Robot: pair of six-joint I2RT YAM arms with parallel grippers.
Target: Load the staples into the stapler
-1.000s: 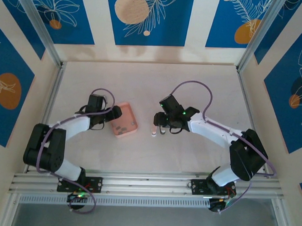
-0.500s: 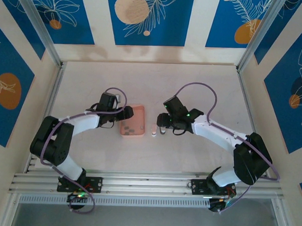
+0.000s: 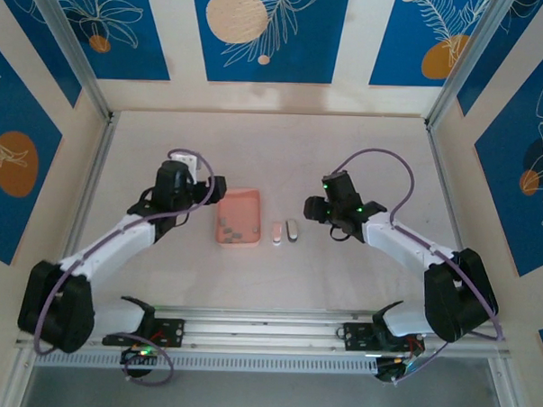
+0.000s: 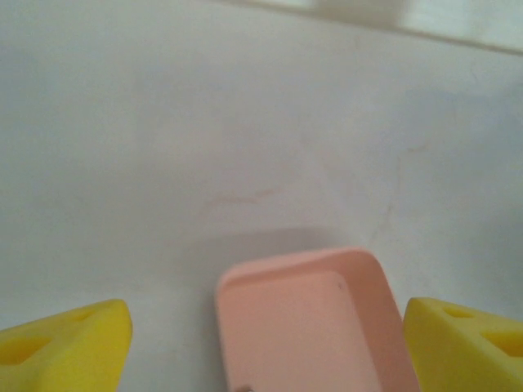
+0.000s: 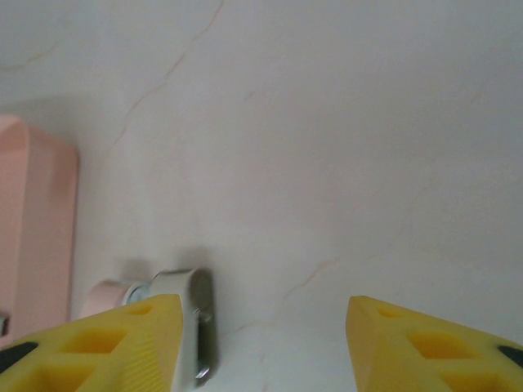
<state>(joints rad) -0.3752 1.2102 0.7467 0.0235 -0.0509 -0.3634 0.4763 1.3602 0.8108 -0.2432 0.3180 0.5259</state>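
Observation:
The stapler lies on the table as two parts side by side: a white and pink part (image 3: 277, 233) and a grey metal part (image 3: 292, 230). Left of it sits the shallow pink tray (image 3: 238, 206) with the staples (image 3: 235, 232) in its near end. My left gripper (image 3: 209, 194) hovers open just left of the tray's far corner; the tray (image 4: 310, 327) shows ahead of its yellow fingers (image 4: 69, 343). My right gripper (image 3: 313, 211) is open, just right of the stapler. In the right wrist view the grey part (image 5: 189, 327) lies beside my left finger (image 5: 98, 347), not gripped.
Aluminium rails run along the table's left side (image 3: 92, 187) and near edge (image 3: 266, 329). Bare table (image 3: 274, 149) stretches behind the tray and stapler. The tray's edge (image 5: 33, 229) shows at the left of the right wrist view.
The tray slid right toward the stapler, then my left gripper opened wider and drew back left. My right gripper pulled back to the right, uncovering the stapler's grey part.

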